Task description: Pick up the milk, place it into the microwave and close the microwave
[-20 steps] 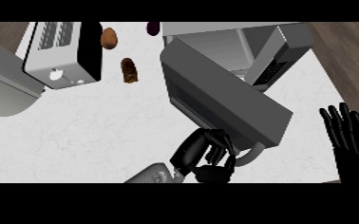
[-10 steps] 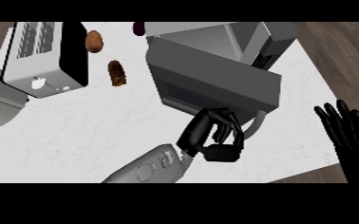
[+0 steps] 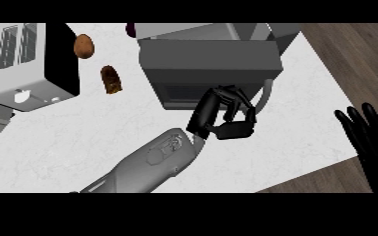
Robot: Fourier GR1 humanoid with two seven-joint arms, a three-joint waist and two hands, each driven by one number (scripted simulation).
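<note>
The microwave (image 3: 210,55) stands at the back middle of the counter. Its dark grey door (image 3: 210,72) faces me and still stands ajar, with a pale handle (image 3: 266,94) at its right end. My left hand (image 3: 221,116) rests against the door's lower front beside the handle, fingers curled and holding nothing. The milk shows nowhere; the door hides the inside of the microwave. At the right edge of the view my right hand (image 3: 360,132) rests open, fingers up, off the counter's side.
A silver toaster (image 3: 33,65) stands at the left. A round brown item (image 3: 83,46) and a darker brown one (image 3: 111,79) lie between it and the microwave. Something purple (image 3: 131,29) peeks out behind. The counter's edge (image 3: 325,167) runs diagonally at the right, with wooden floor beyond.
The microwave door has swung from about half open to a smaller gap, with my left hand following it inward. The right hand has stayed at the right edge.
</note>
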